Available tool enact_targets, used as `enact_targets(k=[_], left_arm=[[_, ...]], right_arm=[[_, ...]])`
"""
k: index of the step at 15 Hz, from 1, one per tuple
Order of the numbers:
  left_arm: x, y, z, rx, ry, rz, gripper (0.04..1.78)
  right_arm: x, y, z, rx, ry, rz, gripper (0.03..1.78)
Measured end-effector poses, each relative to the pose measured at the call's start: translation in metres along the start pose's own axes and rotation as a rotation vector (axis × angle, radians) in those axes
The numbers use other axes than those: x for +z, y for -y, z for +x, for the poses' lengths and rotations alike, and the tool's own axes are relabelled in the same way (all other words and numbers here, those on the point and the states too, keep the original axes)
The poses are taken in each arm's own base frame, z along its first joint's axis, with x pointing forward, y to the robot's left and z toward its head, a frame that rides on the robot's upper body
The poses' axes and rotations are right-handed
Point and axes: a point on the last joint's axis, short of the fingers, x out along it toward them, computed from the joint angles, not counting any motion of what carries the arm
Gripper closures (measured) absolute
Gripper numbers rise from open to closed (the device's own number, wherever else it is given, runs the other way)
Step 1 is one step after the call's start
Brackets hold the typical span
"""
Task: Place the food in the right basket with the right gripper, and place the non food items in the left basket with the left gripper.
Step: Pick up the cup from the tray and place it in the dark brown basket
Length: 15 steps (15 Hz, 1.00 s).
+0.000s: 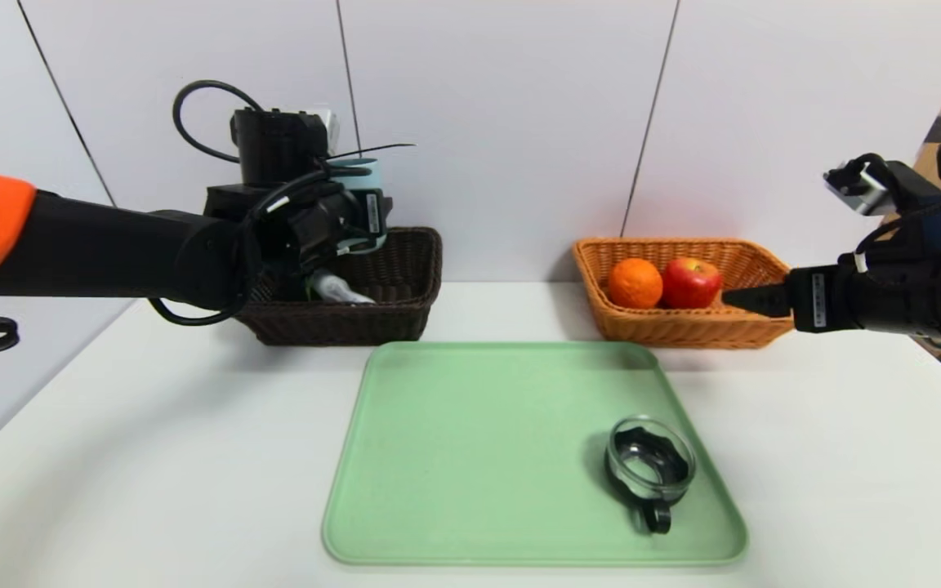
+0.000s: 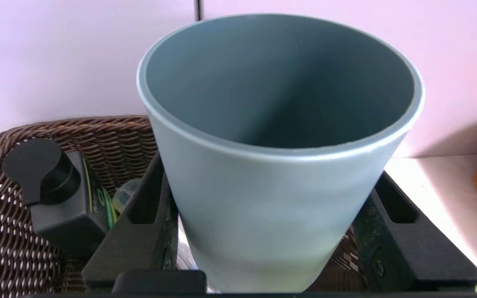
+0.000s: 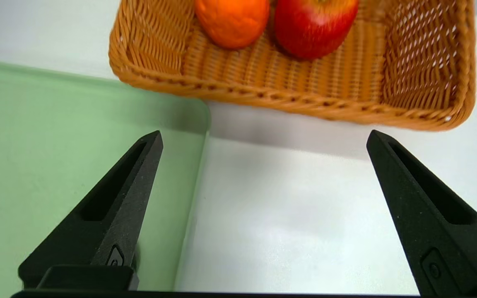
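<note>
My left gripper is shut on a pale blue cup and holds it upright above the dark brown left basket. The cup's rim shows behind the wrist in the head view. In that basket lie a black bottle with a black cap and a whitish item. My right gripper is open and empty, hovering at the front right of the orange right basket, which holds an orange and a red apple. A clear glass cup with a black handle lies on the green tray.
The green tray sits in the middle of the white table, in front of both baskets. The wall stands close behind the baskets. The tray's corner and the orange basket show ahead of the right fingers.
</note>
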Motion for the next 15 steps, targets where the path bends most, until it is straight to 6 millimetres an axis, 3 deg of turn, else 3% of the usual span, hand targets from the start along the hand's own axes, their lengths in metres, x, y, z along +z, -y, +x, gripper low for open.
enact_targets(k=[8,15], left_arm=[[-0.034,-0.014,0.055,0.049,-0.048,0.009,0.68],[-0.058,-0.019,0.073,0.06,-0.08,0.011,0.68]], right_arm=[[0.003,0.004,-0.003,-0.016,0.04,0.008,0.11],[0.003,0.005,-0.004,-0.019,0.042,0.01,0.11]])
